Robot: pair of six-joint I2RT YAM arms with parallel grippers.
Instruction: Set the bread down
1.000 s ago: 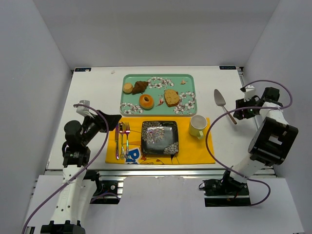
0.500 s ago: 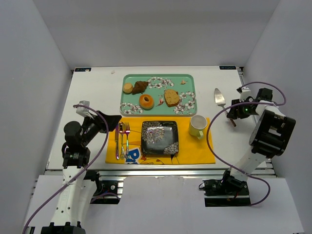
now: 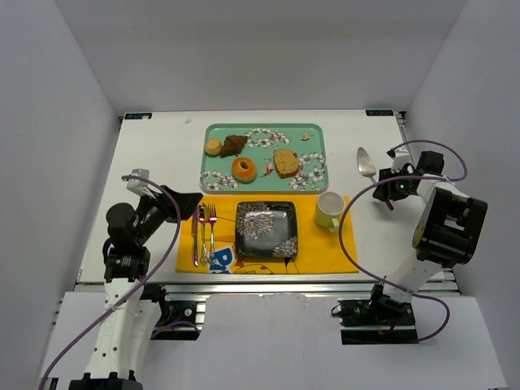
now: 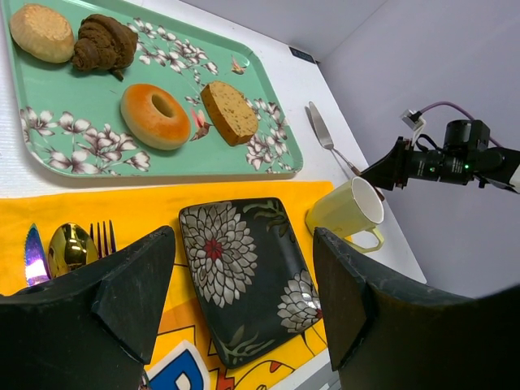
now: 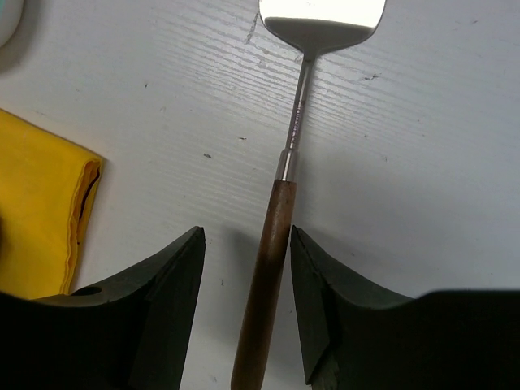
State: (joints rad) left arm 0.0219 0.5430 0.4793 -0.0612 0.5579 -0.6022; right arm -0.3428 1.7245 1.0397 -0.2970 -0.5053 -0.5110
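The ring-shaped golden-orange bread (image 3: 244,169) lies on the green floral tray (image 3: 262,130), also in the left wrist view (image 4: 154,116). A black floral plate (image 3: 266,229) sits on the yellow mat (image 3: 325,248). My left gripper (image 3: 188,200) is open and empty at the mat's left side; its view looks over the plate (image 4: 244,272). My right gripper (image 5: 247,244) is open, low over the table, its jaws either side of the wooden handle of a cake server (image 5: 276,236) lying right of the mug. The handle touches or nearly touches the right jaw.
The tray also holds a pale bun (image 3: 213,146), a dark croissant (image 3: 234,145) and a tan bread slice (image 3: 285,162). A pale yellow mug (image 3: 329,210) stands at the mat's right. A knife, spoon and fork (image 3: 203,231) lie on the mat's left.
My right arm swung in leftwards and lowered its gripper over the cake server's handle. The left arm has barely moved.
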